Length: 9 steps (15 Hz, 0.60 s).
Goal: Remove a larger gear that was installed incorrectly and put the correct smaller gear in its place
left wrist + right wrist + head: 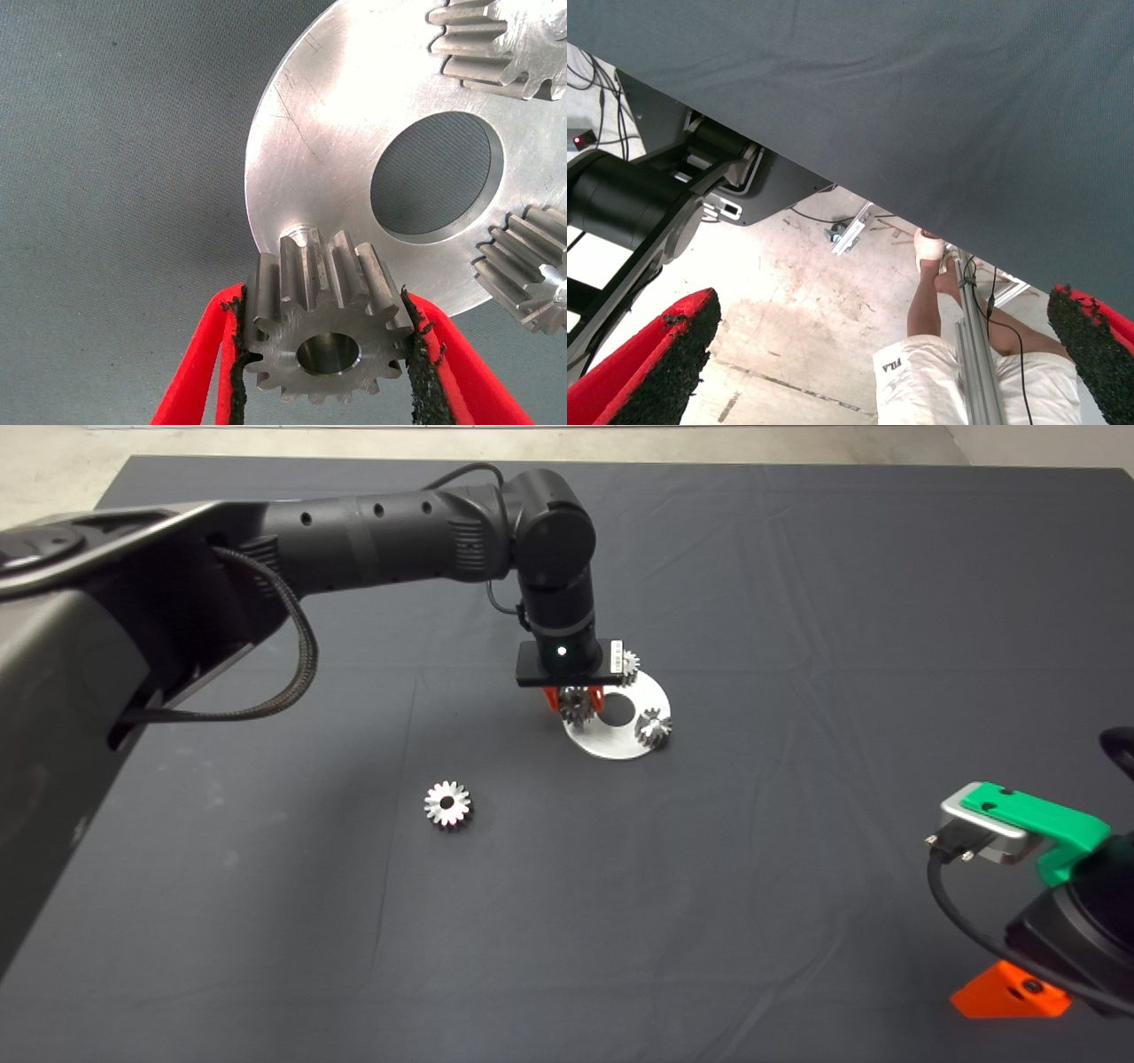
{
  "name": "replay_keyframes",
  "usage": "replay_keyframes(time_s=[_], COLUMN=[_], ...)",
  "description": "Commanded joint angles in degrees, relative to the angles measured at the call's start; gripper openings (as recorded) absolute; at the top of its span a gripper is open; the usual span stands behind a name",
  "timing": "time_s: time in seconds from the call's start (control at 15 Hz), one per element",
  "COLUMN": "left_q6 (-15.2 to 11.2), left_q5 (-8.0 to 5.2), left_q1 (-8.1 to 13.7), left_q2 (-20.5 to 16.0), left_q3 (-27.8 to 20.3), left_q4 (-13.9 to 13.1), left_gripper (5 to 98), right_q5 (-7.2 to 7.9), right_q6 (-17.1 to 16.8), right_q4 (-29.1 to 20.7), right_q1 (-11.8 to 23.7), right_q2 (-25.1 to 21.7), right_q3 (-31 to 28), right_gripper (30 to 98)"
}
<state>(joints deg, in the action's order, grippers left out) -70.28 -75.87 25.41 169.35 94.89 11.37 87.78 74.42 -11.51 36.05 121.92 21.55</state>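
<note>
Below me a round metal plate (611,740) with a centre hole lay on the dark mat (797,602); a person's legs (939,301) showed beyond.

Larger gear (447,804) flat, smaller gear (323,323) gripped

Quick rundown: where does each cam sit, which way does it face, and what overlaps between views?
Head view: above, looking down at the mat; left arm reaches over the round plate, right tool parked at lower right, larger gear lying loose.
Left wrist view: on the left arm, facing the plate; left tool is shut on the smaller gear.
Right wrist view: on the right arm, facing the floor beyond the mat; open right tool, a person's leg.
Shared: head and left wrist views both show the plate and the smaller gear.
</note>
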Motion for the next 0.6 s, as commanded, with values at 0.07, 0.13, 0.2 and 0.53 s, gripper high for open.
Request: replay_keyframes(time_s=[0.07, 0.13, 0.2, 0.53], left_q6=[-0.3, -0.3, -0.3, -0.3], left_q5=[1.03, 0.99, 0.99, 0.94], left_q1=[0.97, 0.97, 0.97, 0.97], left_q2=[0.24, 0.24, 0.24, 0.24], left_q3=[-0.69, -0.69, -0.61, -0.6], left_q4=[0.23, 0.23, 0.23, 0.14], left_gripper=[35.4, 35.4, 35.8, 39.4], right_q5=[5.38, 5.38, 5.38, 5.38], right_q6=[0.28, 0.28, 0.28, 0.28], right_q4=[-1.5, -1.47, -1.41, -1.38], right_q1=[0.78, 0.78, 0.78, 0.78], right_q2=[0.21, 0.21, 0.21, 0.13], right_q3=[-0.12, -0.12, -0.12, -0.12], right_gripper=[97.7, 97.7, 97.7, 97.7])
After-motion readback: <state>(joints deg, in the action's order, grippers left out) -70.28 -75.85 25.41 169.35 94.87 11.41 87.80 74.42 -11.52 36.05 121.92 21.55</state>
